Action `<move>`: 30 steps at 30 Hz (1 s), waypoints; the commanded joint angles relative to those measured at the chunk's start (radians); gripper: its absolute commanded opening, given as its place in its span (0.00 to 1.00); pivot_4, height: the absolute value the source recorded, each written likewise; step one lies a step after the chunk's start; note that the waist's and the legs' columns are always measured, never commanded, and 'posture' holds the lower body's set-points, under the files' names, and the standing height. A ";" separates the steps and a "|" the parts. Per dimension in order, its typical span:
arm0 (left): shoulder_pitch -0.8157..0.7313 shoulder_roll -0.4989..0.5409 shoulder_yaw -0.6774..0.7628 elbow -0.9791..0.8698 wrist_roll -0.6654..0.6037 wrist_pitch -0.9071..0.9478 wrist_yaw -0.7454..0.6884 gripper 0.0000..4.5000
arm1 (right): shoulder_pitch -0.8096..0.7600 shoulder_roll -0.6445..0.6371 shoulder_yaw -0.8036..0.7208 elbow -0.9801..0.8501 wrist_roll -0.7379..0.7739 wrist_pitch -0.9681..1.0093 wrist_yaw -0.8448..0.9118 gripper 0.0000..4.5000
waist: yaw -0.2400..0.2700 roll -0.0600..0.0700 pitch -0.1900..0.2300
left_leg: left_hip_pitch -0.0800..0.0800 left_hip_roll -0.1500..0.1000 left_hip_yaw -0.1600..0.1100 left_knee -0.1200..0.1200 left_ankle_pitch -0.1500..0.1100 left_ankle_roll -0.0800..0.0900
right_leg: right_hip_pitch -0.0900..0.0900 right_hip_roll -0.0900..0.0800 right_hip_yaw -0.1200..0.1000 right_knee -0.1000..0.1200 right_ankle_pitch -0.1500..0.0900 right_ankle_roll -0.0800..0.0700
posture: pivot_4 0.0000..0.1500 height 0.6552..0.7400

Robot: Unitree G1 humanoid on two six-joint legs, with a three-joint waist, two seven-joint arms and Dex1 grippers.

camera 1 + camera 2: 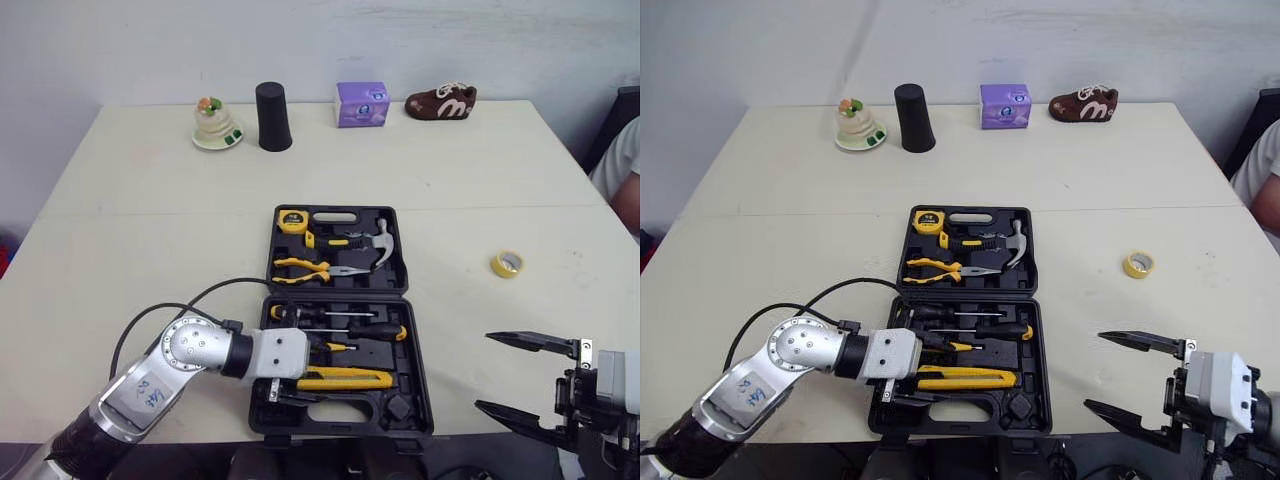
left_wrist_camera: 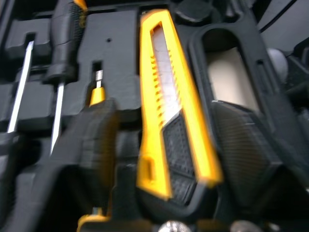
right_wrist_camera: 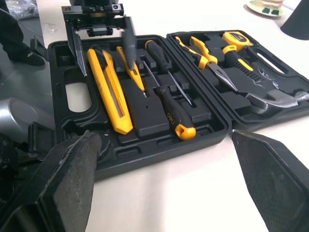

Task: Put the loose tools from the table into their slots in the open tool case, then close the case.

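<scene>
The black tool case lies open in the middle of the table. Its far half holds a tape measure, pliers and a hammer. In the near half lie screwdrivers and a yellow utility knife. My left gripper hangs open over the near half, its fingers either side of the knife's end, which rests in its slot. A yellow tape roll lies loose on the table right of the case. My right gripper is wide open and holds nothing, near the front edge right of the case.
Along the far edge stand a small figure on a dish, a black cup, a purple box and a brown shoe. A person's arm shows at the right edge. A black cable loops by my left arm.
</scene>
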 commanded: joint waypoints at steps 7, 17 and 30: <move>-0.002 -0.033 0.064 0.018 -0.121 -0.141 -0.138 0.99 | -0.004 0.001 -0.006 -0.017 -0.002 0.000 -0.015 1.00 | 0.001 0.000 0.000 | -0.001 0.000 0.000 0.001 0.000 0.000 | -0.001 0.000 0.000 0.000 0.000 0.000 | 1.00 1.00; -0.003 -0.131 0.040 0.095 -0.131 -0.153 -0.137 0.16 | 0.031 0.017 -0.017 -0.018 -0.009 -0.004 -0.028 1.00 | -0.001 0.000 0.000 | -0.001 0.000 0.000 0.002 0.000 0.000 | -0.001 0.000 0.000 0.001 0.000 0.000 | 1.00 1.00; 0.024 -0.085 -0.059 0.179 0.011 -0.115 -0.149 0.01 | 0.045 0.019 -0.026 0.000 -0.017 -0.008 -0.037 1.00 | 0.000 0.000 0.000 | -0.001 0.000 0.000 0.002 0.000 0.000 | -0.001 0.000 0.000 0.001 0.000 0.000 | 1.00 1.00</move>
